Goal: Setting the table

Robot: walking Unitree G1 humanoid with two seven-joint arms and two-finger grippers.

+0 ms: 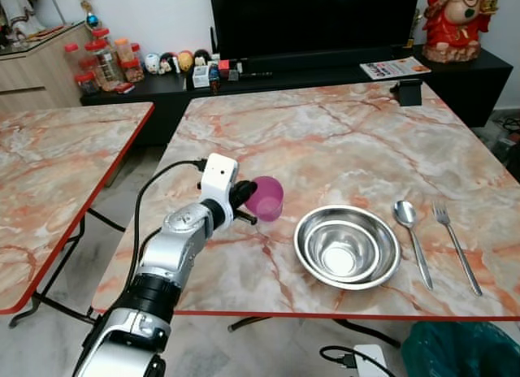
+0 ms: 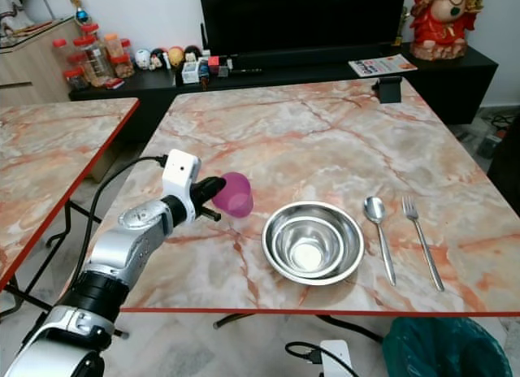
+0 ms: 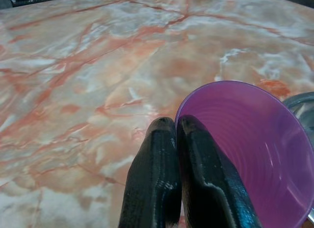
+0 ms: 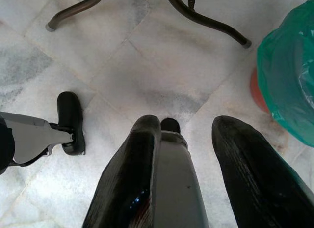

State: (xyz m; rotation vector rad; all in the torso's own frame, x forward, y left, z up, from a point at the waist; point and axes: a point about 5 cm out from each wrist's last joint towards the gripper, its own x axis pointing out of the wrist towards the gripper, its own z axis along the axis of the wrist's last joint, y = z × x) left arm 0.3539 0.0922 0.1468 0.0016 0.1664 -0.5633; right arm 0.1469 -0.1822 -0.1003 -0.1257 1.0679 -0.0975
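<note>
**Purple cup hanging on by its rim, could go sideways**

So the left gripper point(image 1: 248, 205) is holding a purple plastic cup point(image 1: 266, 197) just to the left of the steel bowl point(image 1: 347, 247), over the marble-pattern counter point(image 1: 325, 141). The fingers point(image 3: 167, 184) are pressing nearly together on the cup's wall, one inside the rim and one outside (a thin pinch, not a wrap-around grab). The cup is tilting toward the gripper, and I can't tell if its base is touching the counter yet.

What I'd be worrying about: that pinch is sitting on one edge of a light, slick cup, so it's looking ready to swivel or slip out if the arm moves fast. Letting go while it's leaning like this would likely be tipping it over, maybe rolling it into the bowl, which is just beside it. The spoon point(image 1: 409, 231) and fork point(image 1: 455, 243) are lying right of the bowl, well out of trouble.

The head views are giving the whole layout; the left wrist view is showing the rim pinch and the empty inside of the cup. The right wrist view is showing the right gripper point(image 4: 196, 174) hanging idle over the floor, fingers spread apart and holding nothing, next to a green bag point(image 4: 289, 66).
</note>
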